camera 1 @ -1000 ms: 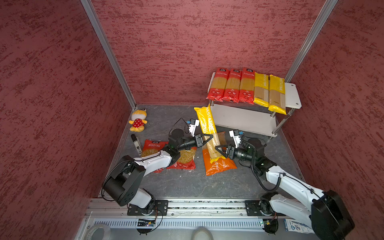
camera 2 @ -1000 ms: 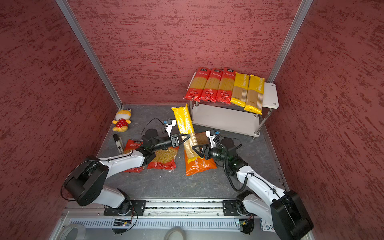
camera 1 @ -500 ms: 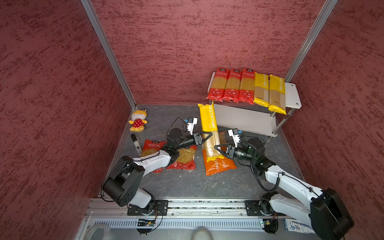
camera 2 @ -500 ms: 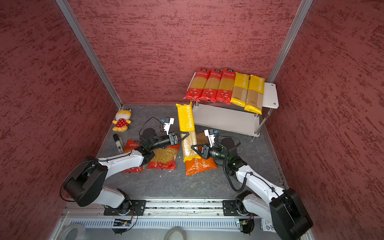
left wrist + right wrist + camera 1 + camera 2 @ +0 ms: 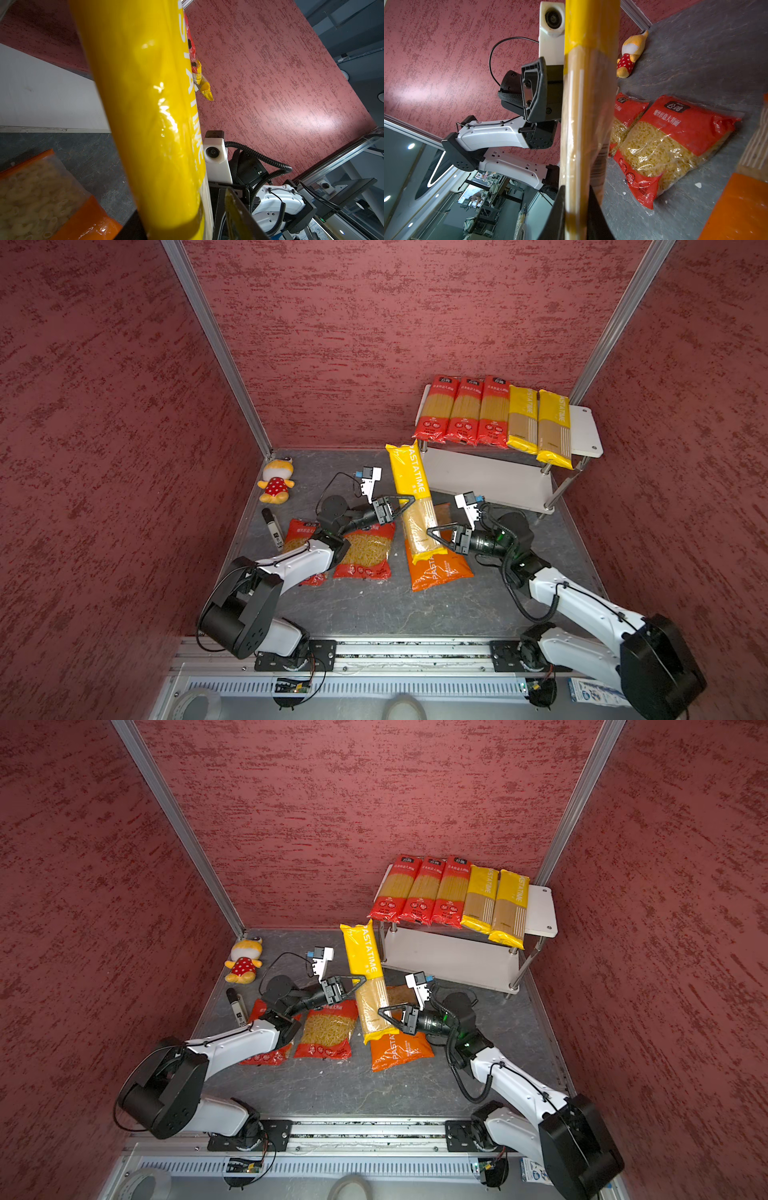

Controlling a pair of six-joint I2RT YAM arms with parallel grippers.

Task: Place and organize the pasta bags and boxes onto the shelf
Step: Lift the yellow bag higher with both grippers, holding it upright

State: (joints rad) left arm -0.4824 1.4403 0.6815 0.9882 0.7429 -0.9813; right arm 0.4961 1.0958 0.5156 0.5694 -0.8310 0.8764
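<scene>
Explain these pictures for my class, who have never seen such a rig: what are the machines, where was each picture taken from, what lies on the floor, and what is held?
Two robot arms stand on a rail at the front. Two pictures look down on the whole scene from overhead; two come from small cameras on the arms' wrists. The right fingers are shut on a long yellow spaghetti bag, lifted on a slant; the left fingers stand open around the same bag. On the grey floor lie two red curly-pasta bags, an orange pasta bag, a plush toy and a marker. The shelf already carries three red spaghetti bags and two more yellow bags on its top board.
</scene>
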